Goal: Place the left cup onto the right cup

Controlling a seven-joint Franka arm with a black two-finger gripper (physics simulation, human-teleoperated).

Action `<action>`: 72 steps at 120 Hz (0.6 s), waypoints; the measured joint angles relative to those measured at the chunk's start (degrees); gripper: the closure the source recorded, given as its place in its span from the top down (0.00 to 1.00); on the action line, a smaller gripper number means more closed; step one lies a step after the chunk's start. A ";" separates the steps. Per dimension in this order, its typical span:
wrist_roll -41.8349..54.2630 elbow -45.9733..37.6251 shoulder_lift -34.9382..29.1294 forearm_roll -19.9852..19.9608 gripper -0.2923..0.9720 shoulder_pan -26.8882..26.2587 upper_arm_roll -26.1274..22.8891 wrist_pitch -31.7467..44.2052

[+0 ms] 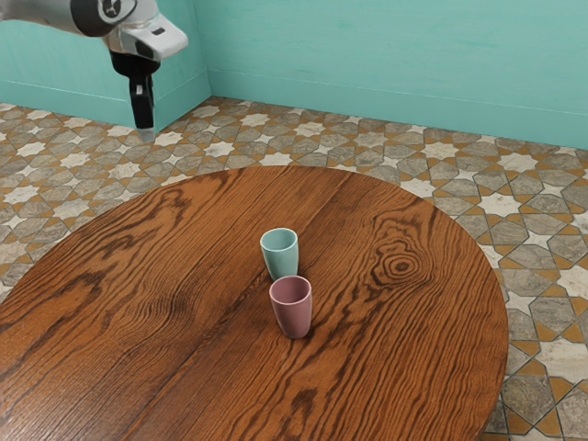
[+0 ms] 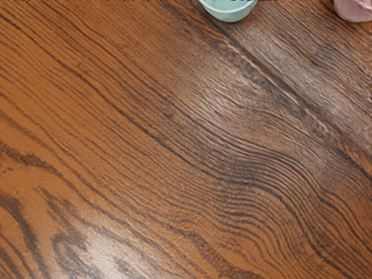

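Now, the gripper [image 1: 144, 126], its grip unreadable, hangs well apart from the teal cup [image 1: 278, 253]; the pink cup [image 1: 290, 306] crowding it invites a knock.

The exterior view looks from a raised spot at the arm's side, tilted down across the round tabletop [image 1: 138, 303] toward the teal walls [image 1: 386, 46] and tiled floor [image 1: 459, 184] beyond. It stands far enough back to take in most of the tabletop. The arm [image 1: 101, 14] enters at the exterior view's upper left, with the pincer [image 1: 142, 115] hanging below it. The wrist view looks from the hand steeply down onto the tabletop [image 2: 174, 145] and sits much nearer, so the grain looms large. Both views share the wood and two cups: the teal cup [image 1: 279, 253] [image 2: 226, 9] and pink cup [image 1: 291, 306] [image 2: 354, 9] are whole in the exterior view and cut by the frame in the wrist view.
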 joint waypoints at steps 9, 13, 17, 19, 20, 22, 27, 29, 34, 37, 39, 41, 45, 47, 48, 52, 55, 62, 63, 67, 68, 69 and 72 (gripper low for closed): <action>0.85 -0.75 0.43 -1.67 0.77 -0.23 0.21 0.74; 1.21 -1.30 0.50 -2.34 0.77 -0.27 0.25 1.31; 1.55 -1.96 0.56 -2.85 0.77 -0.42 0.27 2.10; 1.68 -2.44 0.67 -3.06 0.77 -0.54 0.28 2.67; 1.75 -2.64 0.72 -3.15 0.77 -0.61 0.28 2.94; 1.88 -2.97 0.89 -3.32 0.77 -0.73 0.27 3.53; 2.19 -3.51 1.53 -3.63 0.77 -0.94 0.23 5.07; 2.32 -3.64 1.84 -3.73 0.77 -1.00 0.23 5.64; 2.63 -3.82 2.65 -3.92 0.77 -1.07 0.20 6.89; 2.81 -3.88 3.06 -4.01 0.77 -1.06 0.17 7.53; 2.93 -3.91 3.40 -4.06 0.77 -1.04 0.16 7.91; 3.04 -3.93 3.75 -4.11 0.77 -1.02 0.14 8.27; 3.28 -3.95 4.48 -4.19 0.77 -0.94 0.13 8.91; 3.40 -3.96 4.91 -4.22 0.77 -0.90 0.13 9.23; 3.45 -3.96 5.08 -4.23 0.77 -0.89 0.13 9.38; 3.69 -3.97 5.91 -4.30 0.77 -0.79 0.11 10.12; 3.86 -3.99 6.63 -4.35 0.77 -0.65 0.08 10.72; 4.23 -4.10 7.93 -4.43 0.77 -0.46 0.05 11.89; 4.27 -4.12 8.10 -4.44 0.77 -0.44 0.04 12.04; 4.47 -4.18 8.74 -4.50 0.77 -0.39 0.04 12.61; 4.51 -4.19 8.87 -4.52 0.77 -0.38 0.03 12.75; 4.56 -4.20 8.98 -4.54 0.77 -0.37 0.03 12.87; 4.69 -4.21 9.48 -4.60 0.77 -0.31 0.03 13.25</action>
